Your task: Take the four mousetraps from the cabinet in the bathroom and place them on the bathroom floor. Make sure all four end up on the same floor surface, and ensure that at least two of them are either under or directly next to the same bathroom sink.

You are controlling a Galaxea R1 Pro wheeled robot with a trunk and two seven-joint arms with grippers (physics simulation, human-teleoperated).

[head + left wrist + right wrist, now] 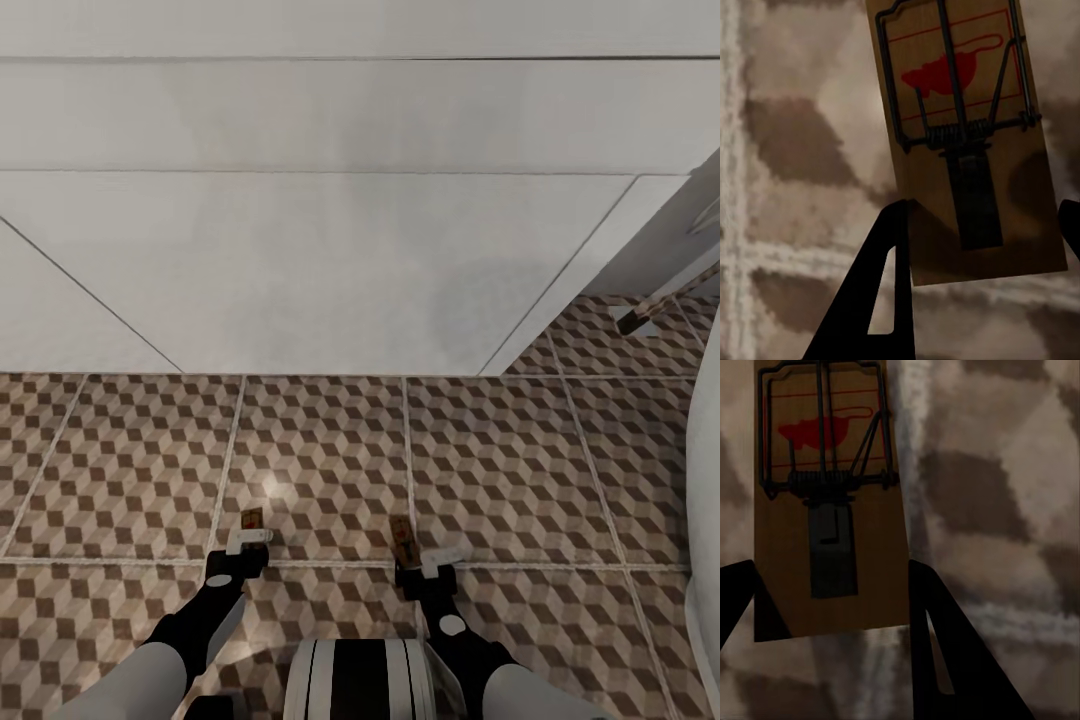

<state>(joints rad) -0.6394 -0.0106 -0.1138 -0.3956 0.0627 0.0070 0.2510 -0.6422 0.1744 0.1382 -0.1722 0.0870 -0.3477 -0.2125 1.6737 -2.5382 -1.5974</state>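
Low over the cube-patterned bathroom floor (330, 450), each of my grippers holds one tan mousetrap. The left gripper (248, 545) is shut on a mousetrap (251, 519) whose wire spring and red print show close up (960, 97) between the dark fingers (889, 285). The right gripper (430, 560) is shut on the other mousetrap (403, 540), seen close up (832, 510) with a finger (937, 637) against each long edge. I cannot tell whether the traps touch the tiles. The white bathroom sink (330, 270) hangs just ahead of both traps. The cabinet is out of view.
A curved white bathtub edge (705, 500) runs down the right side. A small dark-tipped object (638, 318) lies on the tiles at the right, past the sink's corner. My own trunk (360, 680) is at the bottom centre.
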